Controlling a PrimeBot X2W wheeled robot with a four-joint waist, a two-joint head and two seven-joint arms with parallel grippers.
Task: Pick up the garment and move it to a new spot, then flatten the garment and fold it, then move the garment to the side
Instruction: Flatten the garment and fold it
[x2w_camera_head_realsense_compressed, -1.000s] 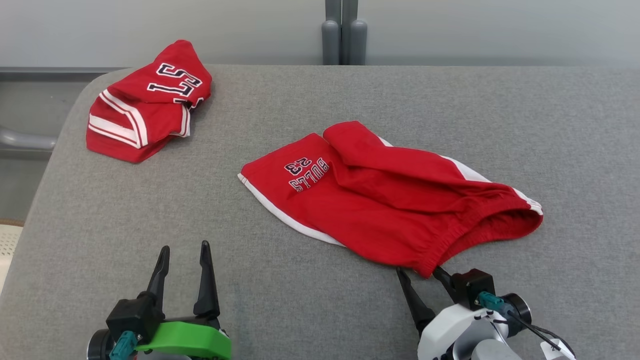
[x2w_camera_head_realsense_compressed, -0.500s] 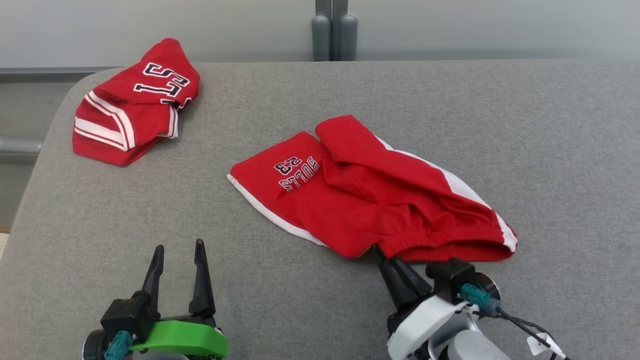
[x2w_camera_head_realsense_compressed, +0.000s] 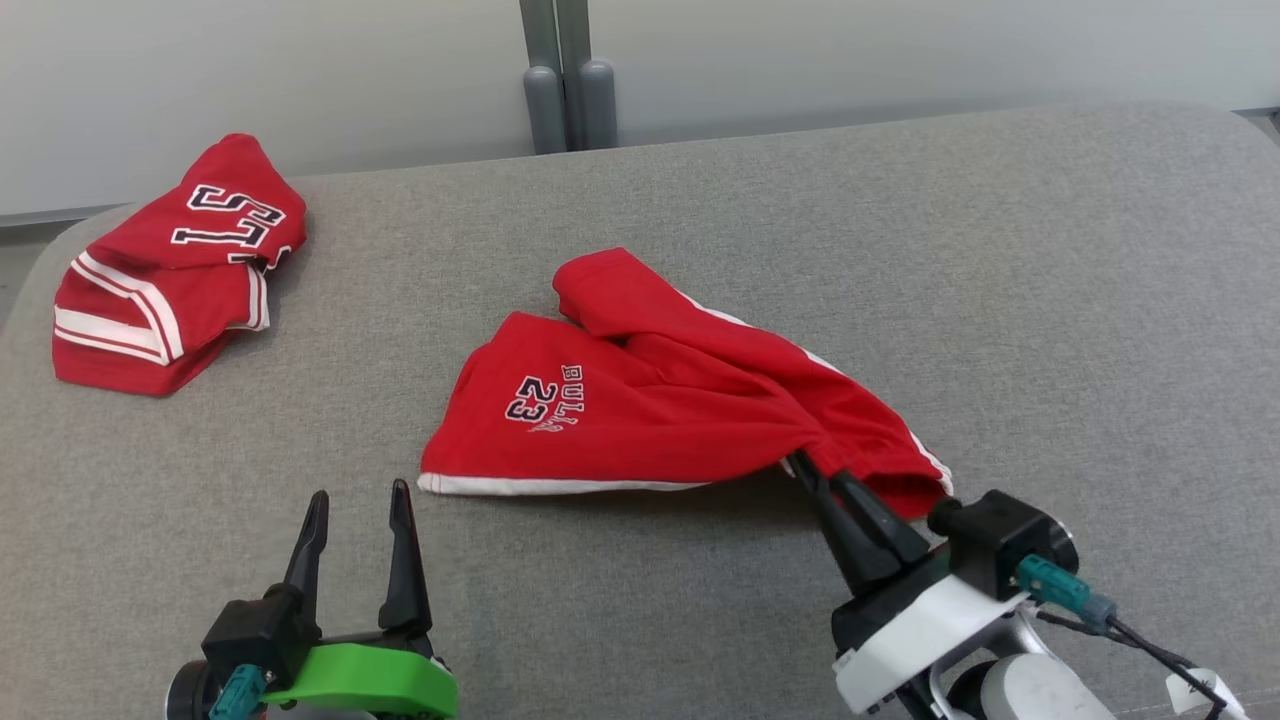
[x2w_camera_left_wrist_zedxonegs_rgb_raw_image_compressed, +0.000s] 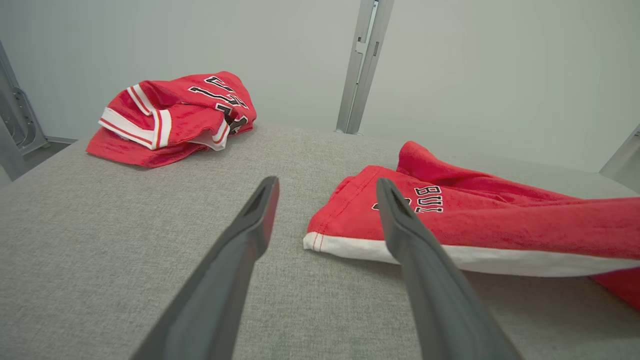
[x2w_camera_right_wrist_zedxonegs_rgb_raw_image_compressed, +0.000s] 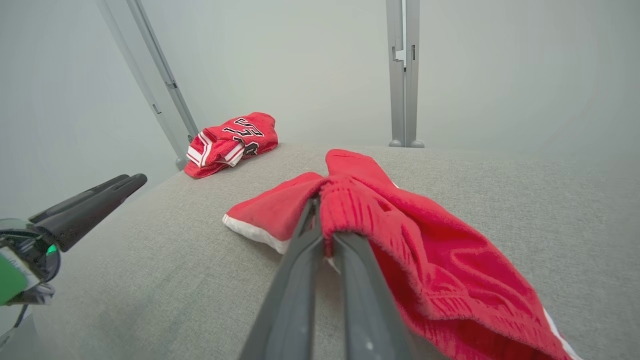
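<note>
Head view first: the red shorts (x2w_camera_head_realsense_compressed: 640, 400) are in the middle of the grey table (x2w_camera_head_realsense_compressed: 1000, 250). Their long axis slants from the white-trimmed leg hem at centre-left down to the waistband at lower right. The right gripper (x2w_camera_head_realsense_compressed: 812, 470) is pinched fully closed on that waistband end, so the cloth stretches up and away to the left from its tips. The left gripper (x2w_camera_head_realsense_compressed: 360, 492) sits at lower left with its fingers spread wide and nothing between them. The hem is ahead and to its right, not touching. A second red jersey (x2w_camera_head_realsense_compressed: 160, 270) is bunched at the far left corner, well apart from everything. In the left wrist view the fingers are wide apart and empty, with the hem lying just past the right-hand finger. In the right wrist view the two fingers are squeezed together with the gathered elastic bunched over the tips, and the rest trails ahead and to the right. My guess is the right arm does the carrying here and the shorts will drag along lengthwise behind it.
</note>
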